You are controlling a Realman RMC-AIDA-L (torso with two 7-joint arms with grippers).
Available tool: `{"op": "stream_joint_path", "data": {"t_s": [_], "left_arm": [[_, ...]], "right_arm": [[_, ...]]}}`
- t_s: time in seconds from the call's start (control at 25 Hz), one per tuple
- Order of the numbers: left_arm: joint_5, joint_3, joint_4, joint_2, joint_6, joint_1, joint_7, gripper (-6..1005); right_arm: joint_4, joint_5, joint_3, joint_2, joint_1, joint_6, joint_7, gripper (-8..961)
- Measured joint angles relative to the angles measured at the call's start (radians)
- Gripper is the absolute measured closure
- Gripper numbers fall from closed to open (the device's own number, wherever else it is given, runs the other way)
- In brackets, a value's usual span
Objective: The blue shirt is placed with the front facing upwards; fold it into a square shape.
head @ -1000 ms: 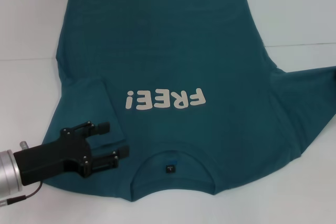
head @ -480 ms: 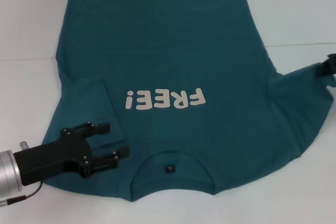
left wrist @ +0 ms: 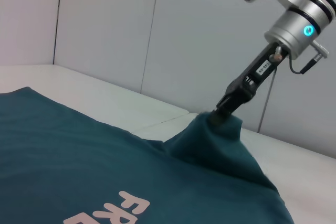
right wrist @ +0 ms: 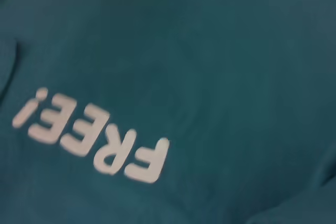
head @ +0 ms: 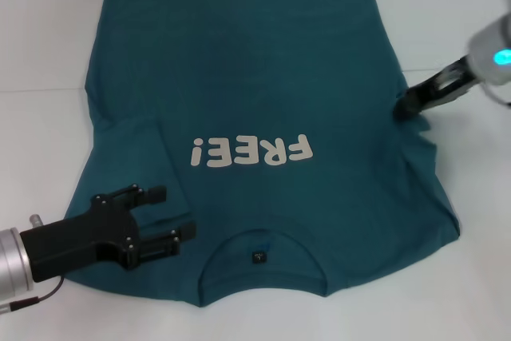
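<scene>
The blue shirt (head: 263,77) lies flat on the white table, chest up, its white "FREE!" lettering (head: 251,150) and collar (head: 259,257) toward me. Its left sleeve (head: 148,165) is folded in onto the body. My left gripper (head: 172,215) rests open over the shirt's near left shoulder, nothing pinched. At the right edge of the body my right gripper (head: 407,107) is shut on the right sleeve. The left wrist view shows that gripper (left wrist: 223,111) holding the sleeve fabric (left wrist: 215,140) raised in a peak. The right wrist view shows only shirt and lettering (right wrist: 94,142).
The white table (head: 48,37) surrounds the shirt, with a seam line (head: 40,89) running across it. Pale wall panels (left wrist: 105,30) stand behind the table's far side in the left wrist view.
My right gripper has come in from the right edge, drawing the right sleeve inward over the shirt body. The spread sleeve is gone from the table's right. The left arm has not moved.
</scene>
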Motion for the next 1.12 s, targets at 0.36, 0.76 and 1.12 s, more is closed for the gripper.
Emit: {"op": "stream_joint_path", "data": {"t_s": [0.36, 0.76, 1.12], "left_arm": [[-0.013, 0.000, 0.002, 0.001, 0.000, 0.001, 0.008, 175], [-0.015, 0.000, 0.002, 0.001, 0.000, 0.002, 0.010, 175], [-0.016, 0.000, 0.005, 0.000, 0.000, 0.002, 0.011, 176]], "right_arm": [[0.106, -0.145, -0.030, 0.079, 0.128, 0.056, 0.016, 906], [0.102, -0.132, -0.029, 0.116, 0.140, 0.077, 0.004, 620], [0.090, 0.013, 0.169, 0.033, 0.015, 0.129, 0.098, 371]]}}
